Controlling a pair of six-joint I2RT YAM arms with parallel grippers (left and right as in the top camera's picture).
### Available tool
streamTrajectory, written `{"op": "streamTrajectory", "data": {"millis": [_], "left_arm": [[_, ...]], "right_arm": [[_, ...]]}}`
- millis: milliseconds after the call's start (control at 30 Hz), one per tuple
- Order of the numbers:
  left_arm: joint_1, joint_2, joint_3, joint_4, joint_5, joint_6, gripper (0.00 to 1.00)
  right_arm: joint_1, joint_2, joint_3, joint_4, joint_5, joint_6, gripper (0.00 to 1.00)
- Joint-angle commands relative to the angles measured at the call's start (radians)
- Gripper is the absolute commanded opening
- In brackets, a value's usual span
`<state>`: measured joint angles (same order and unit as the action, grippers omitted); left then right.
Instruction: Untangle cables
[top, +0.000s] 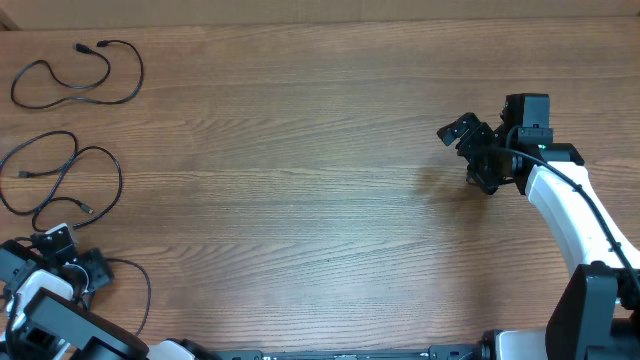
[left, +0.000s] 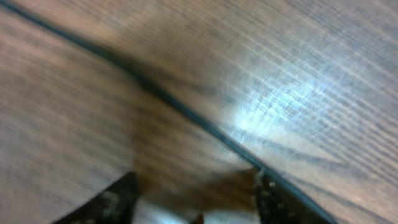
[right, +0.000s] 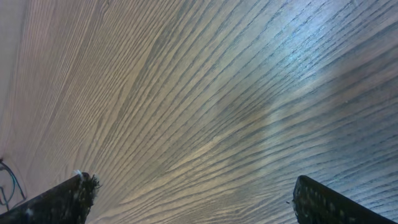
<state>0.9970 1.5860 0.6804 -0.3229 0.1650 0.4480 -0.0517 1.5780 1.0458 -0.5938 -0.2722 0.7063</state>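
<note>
1. Right in front of the left gripper (left: 194, 186) there's one thin black cord, call it the near cable (left: 186, 113). It runs slantwise past the fingertips and comes up against the tip of one finger (left: 267, 193). The wrist picture is blurry, so I can't say if it's touching or just beside.
2. The left gripper's fingers sit roughly halfway apart with only bare table (top: 320, 150) between them. As far as I can see it has hold of nothing, and the cord isn't between the fingers.
3. The right gripper (right: 193, 186) is spread as wide as it goes over plain wood, with nothing in it. All the cables are well away from it, clear across the table on the left gripper's side.
4. Just ahead of the left gripper lies the middle cable (top: 120, 182), a loose figure-eight that crosses only itself. Further ahead again is the far cable (top: 141, 75), one open loop with both plugs showing.
5. My read on progress: mostly done. From overhead the three cables lie apart and none crosses another. The middle and far ones look finished.
6. What's left, I reckon, is the near cable. Part of it hides under the left arm, so I can't tell if it's knotted. Grabbing it and laying it out flat looks like the remaining job.
</note>
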Motion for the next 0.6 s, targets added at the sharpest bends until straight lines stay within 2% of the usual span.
{"op": "streamTrajectory", "data": {"millis": [0, 100, 200, 267, 400, 567], "left_arm": [[-0.002, 0.119, -0.064, -0.008, -0.015, 0.042, 0.47], [-0.002, 0.119, -0.057, 0.017, 0.045, 0.042, 0.54], [-0.002, 0.119, -0.037, 0.006, 0.045, 0.042, 0.59], [-0.002, 0.119, -0.025, -0.003, 0.045, 0.042, 0.69], [-0.002, 0.119, 0.013, -0.041, 0.041, 0.008, 0.74], [-0.002, 0.117, 0.096, -0.146, 0.043, 0.008, 0.73]], "right_arm": [[-0.001, 0.001, 0.022, 0.005, 0.01, -0.003, 1.0], [-0.001, 0.001, 0.022, 0.005, 0.01, -0.003, 1.0], [-0.001, 0.001, 0.022, 0.005, 0.01, -0.003, 1.0], [-0.001, 0.001, 0.022, 0.005, 0.01, -0.003, 1.0], [-0.001, 0.001, 0.022, 0.005, 0.01, -0.003, 1.0], [-0.001, 0.001, 0.022, 0.005, 0.01, -0.003, 1.0]]}}
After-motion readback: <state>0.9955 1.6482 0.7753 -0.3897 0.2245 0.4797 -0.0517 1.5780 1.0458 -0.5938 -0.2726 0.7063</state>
